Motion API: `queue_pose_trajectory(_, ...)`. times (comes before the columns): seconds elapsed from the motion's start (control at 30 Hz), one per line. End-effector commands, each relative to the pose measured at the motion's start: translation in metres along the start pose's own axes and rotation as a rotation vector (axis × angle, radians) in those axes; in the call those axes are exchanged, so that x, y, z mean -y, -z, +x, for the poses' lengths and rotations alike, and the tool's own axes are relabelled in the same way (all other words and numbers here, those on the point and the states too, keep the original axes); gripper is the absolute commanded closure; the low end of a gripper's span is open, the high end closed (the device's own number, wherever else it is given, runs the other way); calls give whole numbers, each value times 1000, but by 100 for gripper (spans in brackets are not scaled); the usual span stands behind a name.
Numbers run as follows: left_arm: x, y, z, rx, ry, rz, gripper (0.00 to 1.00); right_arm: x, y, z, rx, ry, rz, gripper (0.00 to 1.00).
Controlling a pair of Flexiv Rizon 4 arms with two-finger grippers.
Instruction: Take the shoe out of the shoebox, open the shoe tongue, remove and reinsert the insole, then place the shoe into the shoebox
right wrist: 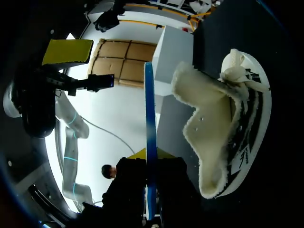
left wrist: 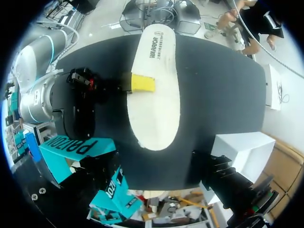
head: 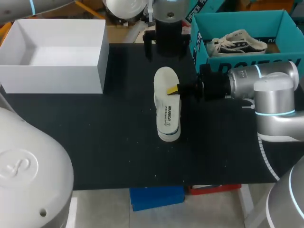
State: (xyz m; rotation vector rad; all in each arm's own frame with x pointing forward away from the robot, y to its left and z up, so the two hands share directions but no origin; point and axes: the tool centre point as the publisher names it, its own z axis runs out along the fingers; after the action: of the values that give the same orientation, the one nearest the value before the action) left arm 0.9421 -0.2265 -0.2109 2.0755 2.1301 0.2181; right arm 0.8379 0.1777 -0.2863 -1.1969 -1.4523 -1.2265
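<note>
Black tabletop (head: 95,142).

- **Right arm:** comes in from the right. The right pincer (head: 173,89) is at mid-table, closed on the long edge of the insole (head: 166,104).
  - Right wrist view: the insole (right wrist: 149,104) is edge-on, a thin blue line. The pincer (right wrist: 149,154) has one yellow tip pressed to each face.
  - Left wrist view, from overhead: a yellow tip of the right pincer (left wrist: 141,83) lies over the insole's cream top face (left wrist: 154,95), about midway along its length.
- **Insole:** flat, print side up, held clear above the shoe (head: 169,137). From the head view only the shoe's end shows past the insole's near end.
- **Shoe:** in the right wrist view it (right wrist: 237,123) sits on the tabletop apart from the insole. It is white with black side stripes. Its opening is turned toward the insole, with fleecy lining and a knotted lace showing.
- **Left arm:** enters at the upper left. The left pincer (head: 167,47) hangs over the far middle of the tabletop, beyond the insole's toe end. Its fingers are spread wide with nothing between them. One of its yellow fingertips (right wrist: 66,51) shows in the right wrist view.
- **Boxes:**
  - The teal shoebox (head: 247,61) is at the far right corner, lid off, with a second shoe (head: 237,42) lying inside.
  - The white box (head: 57,52) is at the far left and is open.
</note>
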Motion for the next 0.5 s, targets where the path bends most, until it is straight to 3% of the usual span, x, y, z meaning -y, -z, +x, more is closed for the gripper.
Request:
queue_pose_trajectory(0.03, 4, 3, -2, -5, -5, -3, 0, 0, -1, 0, 0, -1, -1, 100)
queue_pose_trajectory(0.23, 31, 15, 0, -5, -4, -10, 0, 0, -1, 0, 0, -1, -1, 100)
queue_pose_trajectory(0.5, 90, 25, 4, 27, -20, 17, 0, 0, -1, 0, 0, -1, -1, 100)
